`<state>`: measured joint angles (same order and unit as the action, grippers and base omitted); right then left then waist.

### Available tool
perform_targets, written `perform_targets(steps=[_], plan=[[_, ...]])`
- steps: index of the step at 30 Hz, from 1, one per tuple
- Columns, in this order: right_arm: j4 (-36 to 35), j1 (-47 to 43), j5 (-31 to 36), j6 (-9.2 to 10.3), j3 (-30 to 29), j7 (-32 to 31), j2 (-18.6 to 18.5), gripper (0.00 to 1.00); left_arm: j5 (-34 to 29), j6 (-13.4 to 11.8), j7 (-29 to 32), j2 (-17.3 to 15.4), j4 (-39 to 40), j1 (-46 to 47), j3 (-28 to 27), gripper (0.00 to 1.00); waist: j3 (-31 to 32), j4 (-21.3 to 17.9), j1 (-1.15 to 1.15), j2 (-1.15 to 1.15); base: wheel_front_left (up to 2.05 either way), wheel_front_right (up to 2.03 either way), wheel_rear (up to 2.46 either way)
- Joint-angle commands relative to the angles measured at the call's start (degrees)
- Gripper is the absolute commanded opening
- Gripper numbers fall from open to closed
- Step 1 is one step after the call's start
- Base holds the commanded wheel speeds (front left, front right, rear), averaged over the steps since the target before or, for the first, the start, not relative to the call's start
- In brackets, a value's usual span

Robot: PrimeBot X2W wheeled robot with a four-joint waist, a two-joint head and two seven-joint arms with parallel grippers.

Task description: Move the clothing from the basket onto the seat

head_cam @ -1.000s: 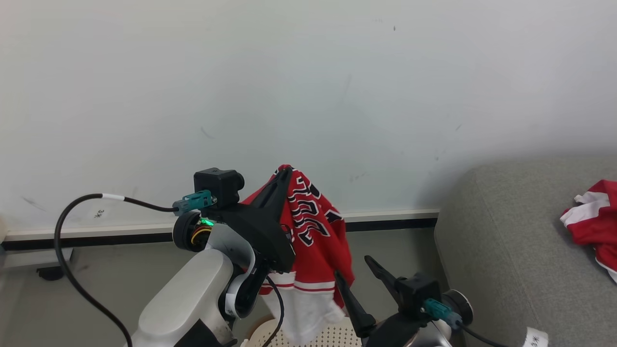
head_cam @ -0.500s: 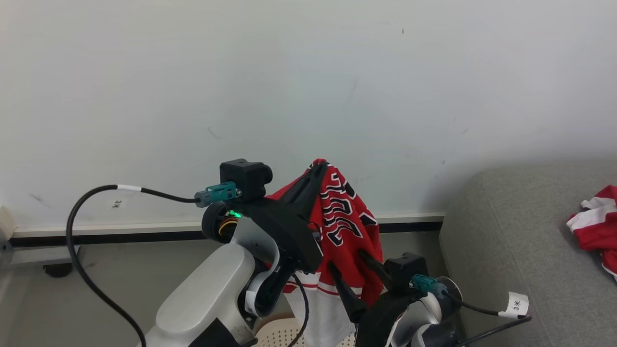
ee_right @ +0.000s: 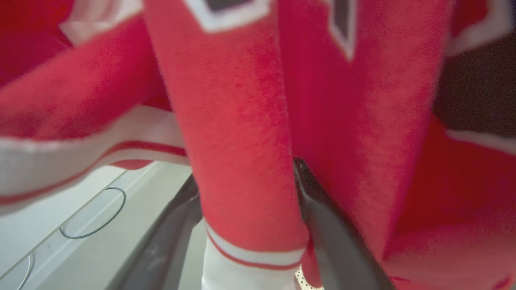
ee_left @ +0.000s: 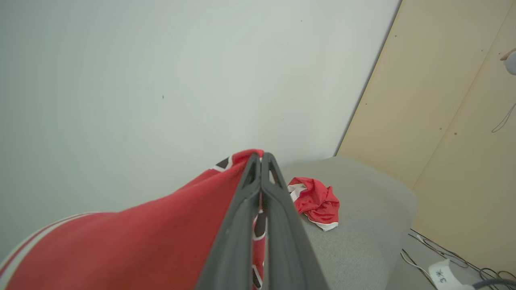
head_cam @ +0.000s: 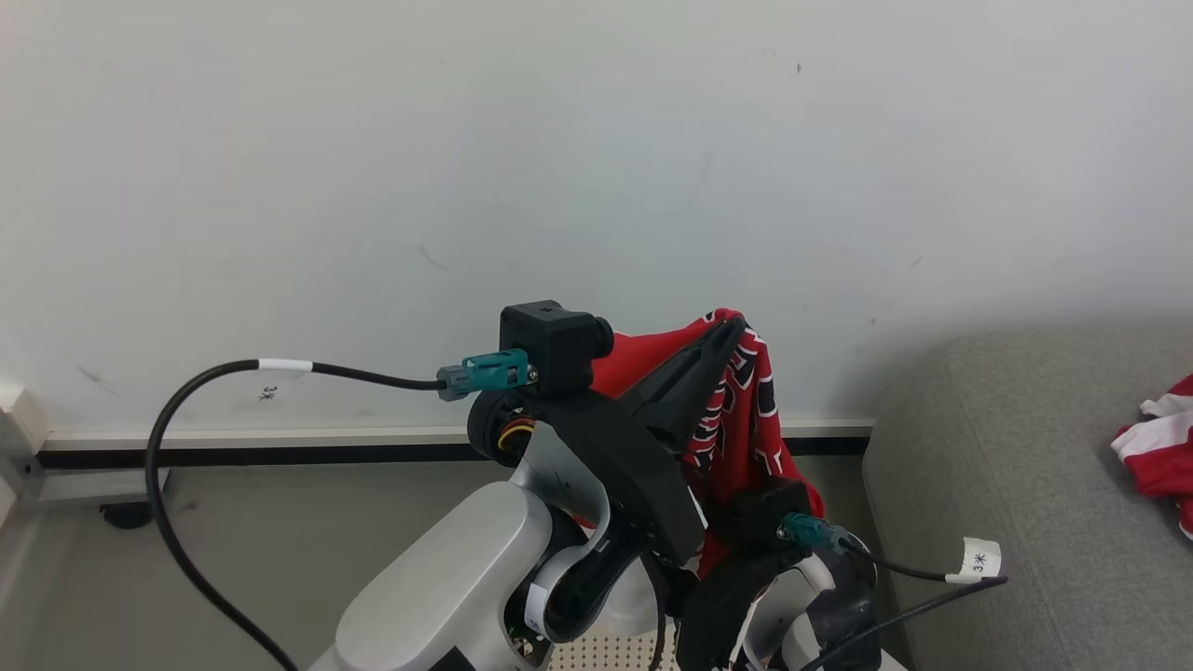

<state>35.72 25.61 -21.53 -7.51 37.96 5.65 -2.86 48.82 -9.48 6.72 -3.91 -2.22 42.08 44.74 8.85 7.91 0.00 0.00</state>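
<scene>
The jersey [head_cam: 750,419] is held up in the air, pinched at its top edge by the left hand [head_cam: 734,328], fingers pressed together on the cloth. The rest hangs down before the wall, above the basket [head_cam: 601,655], a strip of whose perforated plastic is seen at the bottom of the head view. A second red garment [head_cam: 1160,447] is already laid on the seat [head_cam: 1016,485], to the right and well apart from the jersey. The right hand [ee_right: 246,173] is spread wide, with a hanging fold of the jersey between its fingers, not clamped

The step in hand is judged to be the handover to the right hand. The pinch must not be loosened until the right hand has closed on the cloth; the hem is to be raised clear of the basket rim and the seat's edge, and the cloth released only once well over the cushion, not at the rounded corner, where a slide-off is likely. The right hand's fingers are to be closed on the loose fold

In the left wrist view the closed fingertips and the whole garment on the seat are shown; that garment is cut off in the head view. In the right wrist view the white-banded hem and the spread fingers are shown close, both hidden behind the arms in the head view
</scene>
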Motion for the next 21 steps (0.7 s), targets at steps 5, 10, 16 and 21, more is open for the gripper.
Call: perform_targets(steps=[5,10,16,21], plan=[[1.6,1.76,-1.97,0.04,0.42,1.55,-0.03,0.17,0.68,-0.61,0.69,0.13,2.36,-0.15,0.39,0.0,0.19,0.14,0.0,0.0,0.0,0.0,0.0],[2.09,2.17,-2.82,0.04,1.58,2.38,-0.02,0.0,-0.06,-1.66,0.26,-0.99,1.37,-1.35,0.19,0.0,0.3,-0.11,0.0,0.0,0.0,0.0,0.0],[2.38,2.1,-3.03,0.04,1.95,2.98,-0.02,0.0,-1.93,-1.81,-1.94,-3.29,-2.41,-2.24,-0.08,0.24,0.18,-0.73,0.0,0.0,0.0,0.0,0.0],[1.79,0.7,-2.42,0.04,1.76,3.53,-0.03,0.0,-4.42,-0.78,-7.65,-5.31,-8.77,-3.96,-0.44,1.0,0.03,-1.92,0.0,0.0,0.0,0.0,0.0]])
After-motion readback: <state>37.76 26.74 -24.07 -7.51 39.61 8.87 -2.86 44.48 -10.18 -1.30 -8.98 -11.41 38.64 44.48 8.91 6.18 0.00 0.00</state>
